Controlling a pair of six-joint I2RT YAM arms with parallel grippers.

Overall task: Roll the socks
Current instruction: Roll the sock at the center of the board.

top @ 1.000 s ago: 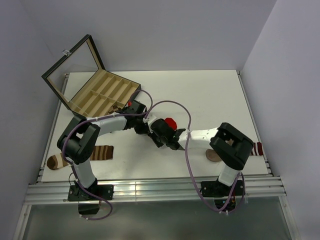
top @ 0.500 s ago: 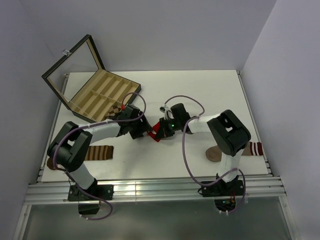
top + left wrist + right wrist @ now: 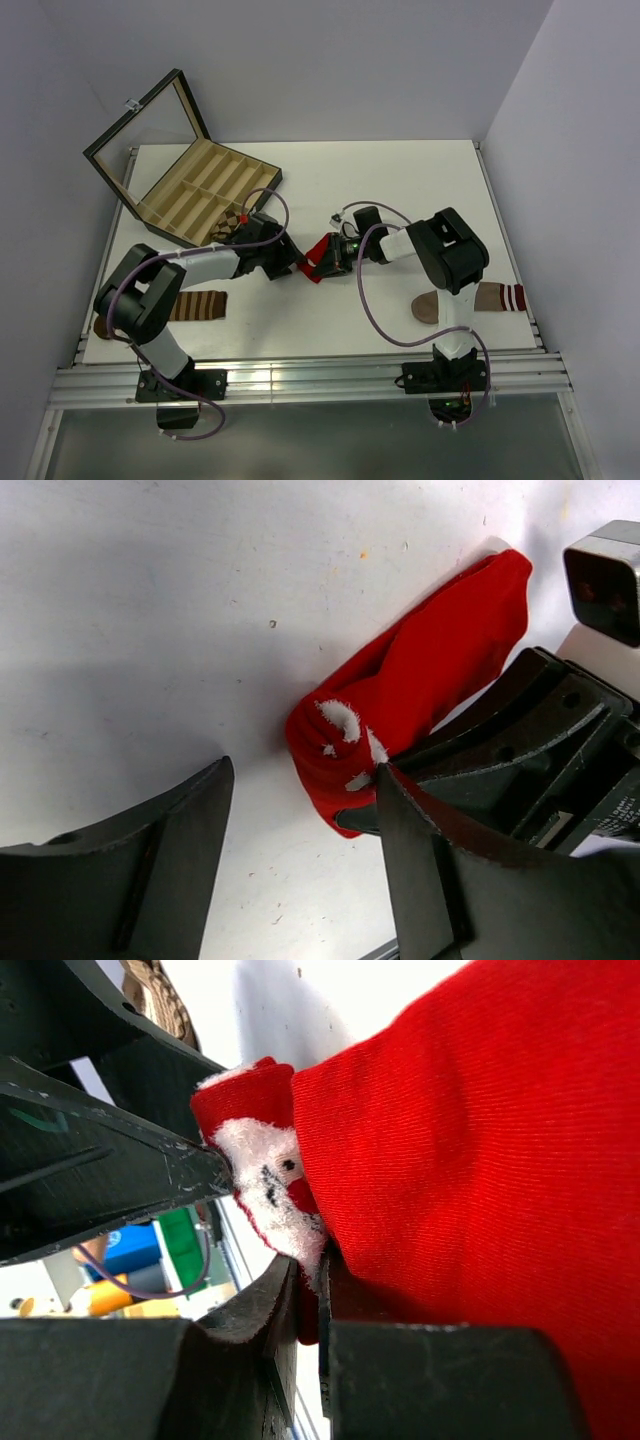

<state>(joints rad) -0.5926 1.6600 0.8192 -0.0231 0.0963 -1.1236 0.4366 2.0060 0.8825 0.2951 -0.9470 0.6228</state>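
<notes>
The red sock (image 3: 318, 254) lies mid-table, partly rolled, its white cuff (image 3: 345, 720) showing at the rolled end. My right gripper (image 3: 308, 1275) is shut on a fold of that sock (image 3: 470, 1130) beside the cuff, coming in low from the right (image 3: 334, 256). On the sock's left, my left gripper (image 3: 303, 772) stands open; its fingers (image 3: 185, 855) straddle the rolled end and do not grip it yet. The argyle sock (image 3: 232, 219) lies in the box, at its front right corner, half hidden behind the left arm.
An open compartment box (image 3: 205, 185) with its lid raised stands at the back left. A ring-striped sock (image 3: 198, 304) lies near the left arm's base. A tan-brown sock (image 3: 470, 301) lies at the right, by the right arm.
My left gripper has opened and let go of the red sock. The right gripper turned round at the sock, and the sock stayed low by the table.
</notes>
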